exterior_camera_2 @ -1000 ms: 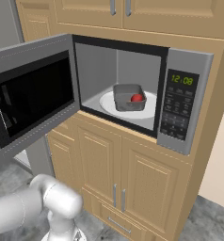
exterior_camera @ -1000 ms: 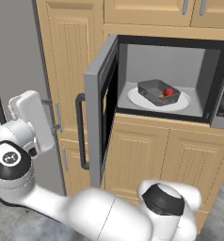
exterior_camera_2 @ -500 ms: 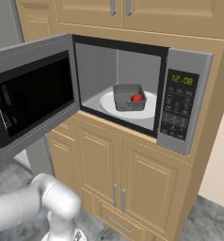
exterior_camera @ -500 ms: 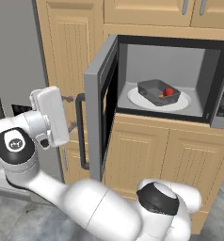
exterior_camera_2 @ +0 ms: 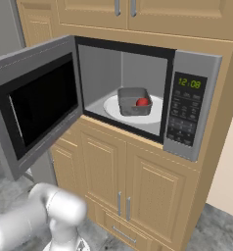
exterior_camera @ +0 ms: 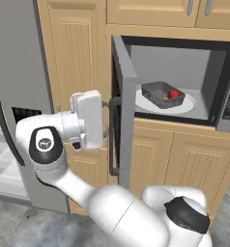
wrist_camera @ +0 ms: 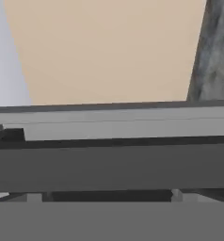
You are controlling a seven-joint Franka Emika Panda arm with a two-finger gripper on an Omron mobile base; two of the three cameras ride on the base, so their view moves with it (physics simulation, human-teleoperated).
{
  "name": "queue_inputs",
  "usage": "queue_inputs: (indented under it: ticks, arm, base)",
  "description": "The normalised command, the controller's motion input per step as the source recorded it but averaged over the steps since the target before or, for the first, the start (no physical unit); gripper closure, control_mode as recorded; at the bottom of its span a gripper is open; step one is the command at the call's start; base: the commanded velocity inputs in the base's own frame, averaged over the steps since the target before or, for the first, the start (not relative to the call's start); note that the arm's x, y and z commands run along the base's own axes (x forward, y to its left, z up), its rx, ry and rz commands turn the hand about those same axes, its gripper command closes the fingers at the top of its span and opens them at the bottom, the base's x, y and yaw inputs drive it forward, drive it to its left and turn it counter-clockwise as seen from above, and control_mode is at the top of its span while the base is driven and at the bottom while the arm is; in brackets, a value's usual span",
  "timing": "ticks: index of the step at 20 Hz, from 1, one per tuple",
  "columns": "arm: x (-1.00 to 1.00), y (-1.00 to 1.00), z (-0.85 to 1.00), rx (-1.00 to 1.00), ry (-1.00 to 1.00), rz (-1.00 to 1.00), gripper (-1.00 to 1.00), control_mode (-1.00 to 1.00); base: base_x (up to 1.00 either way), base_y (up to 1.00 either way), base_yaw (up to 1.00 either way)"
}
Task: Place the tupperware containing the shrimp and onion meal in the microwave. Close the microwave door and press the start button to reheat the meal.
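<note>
The microwave (exterior_camera_2: 192,110) stands open. Inside, the grey tupperware (exterior_camera: 163,92) (exterior_camera_2: 133,100) sits on the white turntable plate (exterior_camera: 192,105) (exterior_camera_2: 111,105), holding the red onion (exterior_camera: 173,94) (exterior_camera_2: 143,102) and a bit of orange shrimp (exterior_camera: 166,98). The microwave door (exterior_camera: 128,96) (exterior_camera_2: 35,105) juts out from the left hinge, nearly edge-on in the left base view. My gripper (exterior_camera: 107,120) is open and empty, its fingers against the door's outer face beside the dark bar handle (exterior_camera: 114,144). Up close, the hand view has the handle (wrist_camera: 112,167) and the grey door frame (wrist_camera: 112,124).
The tall grey fridge (exterior_camera: 20,72) with its long curved handle (exterior_camera: 1,125) stands left of the hand. Wooden cabinet doors (exterior_camera_2: 113,171) lie below the microwave and above it. The keypad strip (exterior_camera_2: 186,110) is on the microwave's right.
My hand has swung right, from beside the fridge to the door's outer face at the handle. The door has turned a little toward shut. The tupperware has not moved.
</note>
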Motion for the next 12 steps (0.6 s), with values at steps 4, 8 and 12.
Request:
queue_inputs:
  ticks: [4, 8, 12]
  arm:
    - [-0.34, -1.00, 0.00, 0.00, -0.18, -0.12, -1.00, -1.00]
    - [0.00, -1.00, 0.00, 0.02, -0.13, -0.07, -1.00, -1.00]
    - [0.00, -1.00, 0.00, 0.04, -0.11, -0.02, -1.00, -1.00]
  base:
    - [0.00, 0.00, 0.00]
    - [0.00, 0.00, 0.00]
    - [0.00, 0.00, 0.00]
